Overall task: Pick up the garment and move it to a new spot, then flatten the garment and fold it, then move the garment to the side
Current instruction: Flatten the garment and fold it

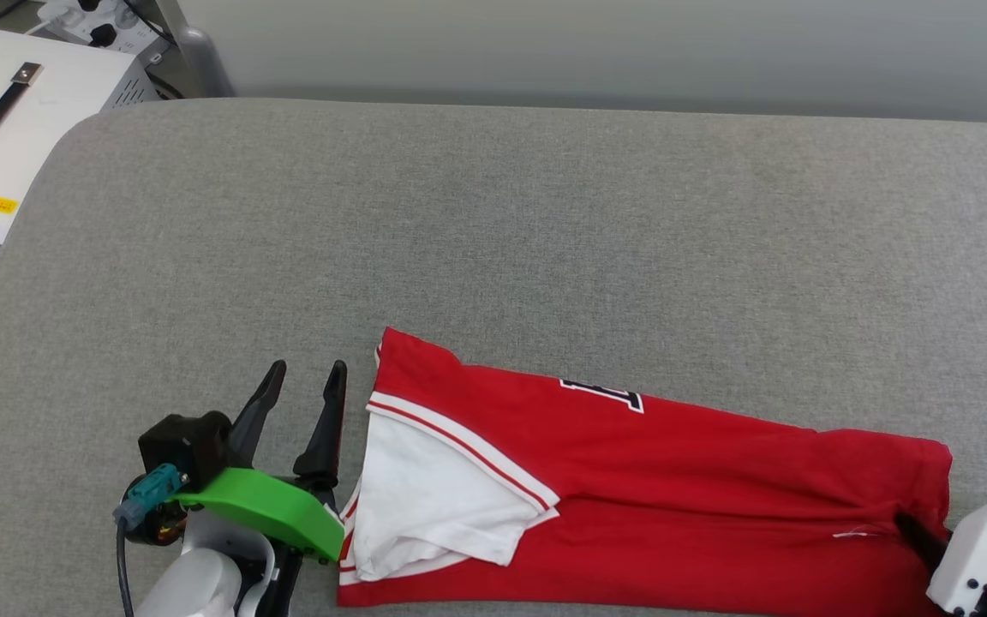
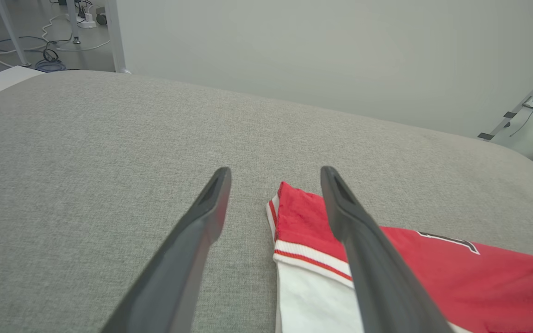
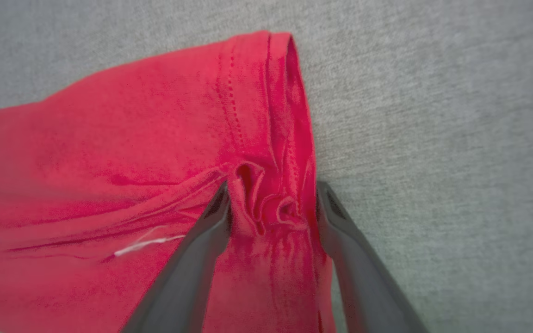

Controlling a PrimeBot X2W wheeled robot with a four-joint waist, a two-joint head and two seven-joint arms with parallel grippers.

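Note:
The garment (image 1: 673, 480) lies as a long red band along the near edge of the grey padded table (image 1: 493, 214), with a white sleeve (image 1: 433, 497) on top at its left end and part of the black lettering showing. My left gripper (image 1: 308, 368) stands open just left of the sleeve end, touching nothing; in its wrist view the right finger (image 2: 363, 249) crosses over the garment (image 2: 479, 277). My right gripper (image 3: 271, 187) is at the hem end of the garment (image 3: 132, 138). It is open, with bunched red folds between its fingers.
A white case with a black handle (image 1: 5, 128) sits beyond the table's left edge, beside cables on the floor. The table's far edge runs along a pale wall. Bare grey surface stretches behind the garment.

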